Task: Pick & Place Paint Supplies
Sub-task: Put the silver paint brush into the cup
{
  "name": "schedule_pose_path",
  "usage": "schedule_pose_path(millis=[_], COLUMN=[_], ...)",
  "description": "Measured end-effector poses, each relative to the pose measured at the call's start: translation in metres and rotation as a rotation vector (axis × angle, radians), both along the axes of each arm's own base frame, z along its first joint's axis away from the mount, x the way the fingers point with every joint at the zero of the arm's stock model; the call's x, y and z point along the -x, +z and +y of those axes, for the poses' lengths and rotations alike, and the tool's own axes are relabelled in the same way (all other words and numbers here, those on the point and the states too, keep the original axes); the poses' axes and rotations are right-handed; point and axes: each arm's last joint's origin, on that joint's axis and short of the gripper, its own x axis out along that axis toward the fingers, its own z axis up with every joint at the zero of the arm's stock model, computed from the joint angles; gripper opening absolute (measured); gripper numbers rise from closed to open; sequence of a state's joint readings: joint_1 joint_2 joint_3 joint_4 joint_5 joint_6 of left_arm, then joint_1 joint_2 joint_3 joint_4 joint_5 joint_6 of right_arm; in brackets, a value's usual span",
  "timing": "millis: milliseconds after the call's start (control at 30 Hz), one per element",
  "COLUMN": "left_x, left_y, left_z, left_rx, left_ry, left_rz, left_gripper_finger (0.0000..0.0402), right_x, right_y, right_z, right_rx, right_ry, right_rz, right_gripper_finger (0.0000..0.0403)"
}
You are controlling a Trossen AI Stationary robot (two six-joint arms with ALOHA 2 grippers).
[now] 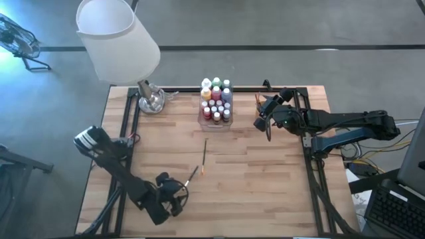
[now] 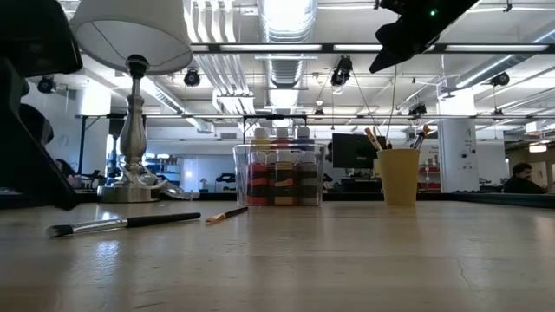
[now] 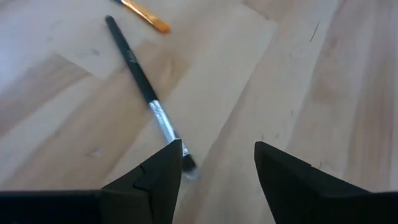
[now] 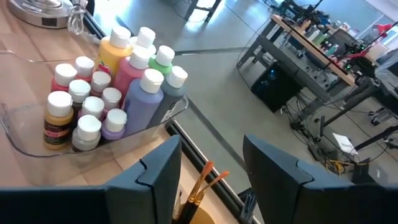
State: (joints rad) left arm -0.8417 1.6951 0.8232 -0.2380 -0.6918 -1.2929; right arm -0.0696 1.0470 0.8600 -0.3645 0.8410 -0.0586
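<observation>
Dark-handled paintbrush (image 3: 140, 81) (silver ferrule) lies flat on table (image 3: 298, 93).

Two dark, jointed arms; the left arm (image 1: 126, 176) has a white-banded base, the right arm (image 1: 339, 126) trails thin cables.

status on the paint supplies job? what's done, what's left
Done: the paint bottles stand packed in the clear box, and some brushes already sit in the yellow cup.
In hand: nothing gripped. The left gripper is open just by the dark brush; the right gripper hangs open over the cup.
Left: the dark brush and the orange-tipped brush lie on the table.
</observation>
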Motion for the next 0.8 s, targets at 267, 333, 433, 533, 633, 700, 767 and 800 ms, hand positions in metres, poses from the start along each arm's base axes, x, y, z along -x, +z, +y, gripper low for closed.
schedule_pose_path(millis=[267, 333, 433, 533, 633, 700, 767, 800], left_x=[-0.014, -0.016, -0.016, -0.016, -0.015, -0.015, -0.014, -0.013], left_y=[-0.011, -0.012, -0.014, -0.015, -0.015, -0.016, -0.016, -0.016], left_z=[-0.016, -0.018, -0.019, -0.018, -0.018, -0.017, -0.016, -0.016], left_rx=[-0.099, -0.110, -0.113, -0.114, -0.118, -0.126, -0.133, -0.139], left_ry=[-0.018, 0.002, 0.025, 0.027, 0.024, 0.019, 0.014, 0.003], left_rz=[0.112, 0.136, 0.154, 0.156, 0.160, 0.166, 0.178, 0.186], left_gripper_finger=[0.0177, 0.0173, 0.0170, 0.0170, 0.0170, 0.0170, 0.0170, 0.0170], right_x=[0.000, 0.000, 0.000, 0.000, 0.000, 0.000, 0.000, 0.000], right_y=[0.000, 0.000, 0.000, 0.000, 0.000, 0.000, 0.000, 0.000], right_z=[0.000, 0.000, 0.000, 0.000, 0.000, 0.000, 0.000, 0.000], right_rx=[-0.011, -0.014, -0.016, -0.021, -0.024, -0.026, -0.026, -0.025], right_ry=[-0.007, -0.008, -0.007, -0.009, -0.007, -0.006, -0.005, -0.004], right_rz=[-0.017, -0.022, -0.023, -0.029, -0.031, -0.032, -0.031, -0.030], right_gripper_finger=[0.0169, 0.0169, 0.0169, 0.0169, 0.0169, 0.0169, 0.0169, 0.0169])
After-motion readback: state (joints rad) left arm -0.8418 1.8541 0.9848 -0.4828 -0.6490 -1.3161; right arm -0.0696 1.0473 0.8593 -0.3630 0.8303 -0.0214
